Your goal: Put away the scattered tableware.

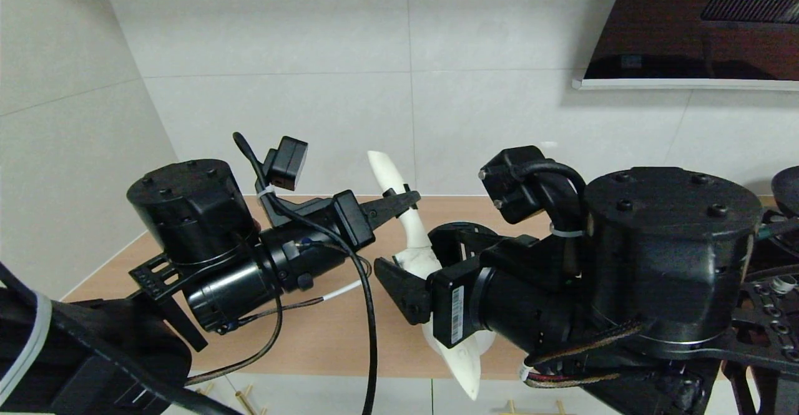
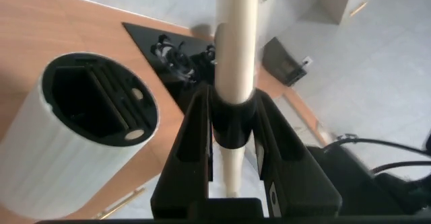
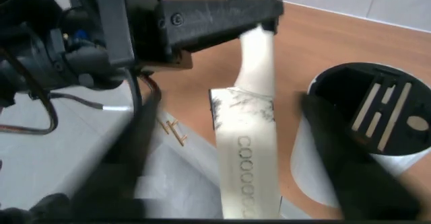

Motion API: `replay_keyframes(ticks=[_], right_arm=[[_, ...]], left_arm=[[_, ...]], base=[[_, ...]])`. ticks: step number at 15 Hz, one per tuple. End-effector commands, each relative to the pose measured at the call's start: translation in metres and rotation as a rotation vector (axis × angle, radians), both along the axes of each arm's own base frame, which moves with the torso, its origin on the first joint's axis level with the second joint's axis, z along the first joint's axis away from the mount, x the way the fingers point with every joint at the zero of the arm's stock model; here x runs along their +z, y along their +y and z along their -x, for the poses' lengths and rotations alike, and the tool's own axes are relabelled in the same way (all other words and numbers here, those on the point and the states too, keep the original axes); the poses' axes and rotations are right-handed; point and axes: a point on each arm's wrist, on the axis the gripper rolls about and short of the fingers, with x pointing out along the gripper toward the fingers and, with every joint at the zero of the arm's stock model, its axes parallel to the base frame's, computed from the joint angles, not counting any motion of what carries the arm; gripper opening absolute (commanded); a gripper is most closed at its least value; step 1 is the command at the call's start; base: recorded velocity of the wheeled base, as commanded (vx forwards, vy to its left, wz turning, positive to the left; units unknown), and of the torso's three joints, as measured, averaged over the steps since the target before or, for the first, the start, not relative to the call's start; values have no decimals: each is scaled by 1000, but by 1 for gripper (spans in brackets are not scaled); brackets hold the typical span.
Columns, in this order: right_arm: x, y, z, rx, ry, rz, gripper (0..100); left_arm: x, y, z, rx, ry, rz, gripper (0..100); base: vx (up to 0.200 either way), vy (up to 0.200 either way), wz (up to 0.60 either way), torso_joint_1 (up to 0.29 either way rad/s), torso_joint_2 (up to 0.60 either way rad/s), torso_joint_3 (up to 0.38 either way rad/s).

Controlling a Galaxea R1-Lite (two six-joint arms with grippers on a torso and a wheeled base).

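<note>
Wooden counter point(image 1: 324, 334) against a white tiled wall, with white cabinet fronts below its near edge. Dark glossy panel point(image 1: 686, 22) on the wall at upper right.

In the air over the counter, between both arms: a white knife, tilted, handle end up and toward the wall, blade low and toward the near edge. Marbled grey streaks where handle meets blade; a row of oval dimples along the blade in the right wrist view.

Left gripper point(image 1: 402, 203): fingers clamped tight across the knife's round handle point(image 2: 236, 42), one on each side, no gap showing in the left wrist view.

Right gripper point(image 1: 421, 256): spread wide, fingers on either side of the knife's blade point(image 3: 246, 150), with space between each finger and the blade's edges in the right wrist view; nothing grasped.

White ribbed cylindrical utensil holder point(image 2: 54, 157) upright on the counter, just beside the blade, with a black divided insert in its open top; seen again in the right wrist view point(image 3: 301, 173), close to the right gripper's farther finger.

Black cooktop point(image 2: 145, 39) set in the counter beyond the holder.
</note>
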Motion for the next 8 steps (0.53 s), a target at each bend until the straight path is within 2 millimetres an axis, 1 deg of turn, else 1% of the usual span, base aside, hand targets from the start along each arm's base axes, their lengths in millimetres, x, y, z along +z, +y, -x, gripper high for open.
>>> replay_keyframes(ticks=[1, 3, 5, 6, 7, 8], right_arm=[[2, -1, 1, 1, -1, -5, 100], [5, -4, 1, -5, -7, -12, 100], [14, -18, -6, -45, -23, -35, 100], [16, -21, -7, -54, -26, -40, 100], [25, -41, -17, -117, -44, -61, 100], [31, -54, -25, -159, -56, -74, 100]], left_arm=[[3, 0, 0, 3, -8, 7, 0], [4, 0, 0, 4, -13, 10, 0], [9, 1, -1, 18, -24, 13, 0], [10, 0, -2, 23, -28, 14, 0], [21, 3, -3, 59, -49, 4, 0], [30, 3, -5, 111, -57, -14, 0]], base=[[0, 0, 0, 0, 0, 0], [0, 0, 0, 0, 0, 0], [0, 0, 0, 0, 0, 0], [0, 0, 0, 0, 0, 0], [0, 0, 0, 0, 0, 0], [0, 0, 0, 0, 0, 0]])
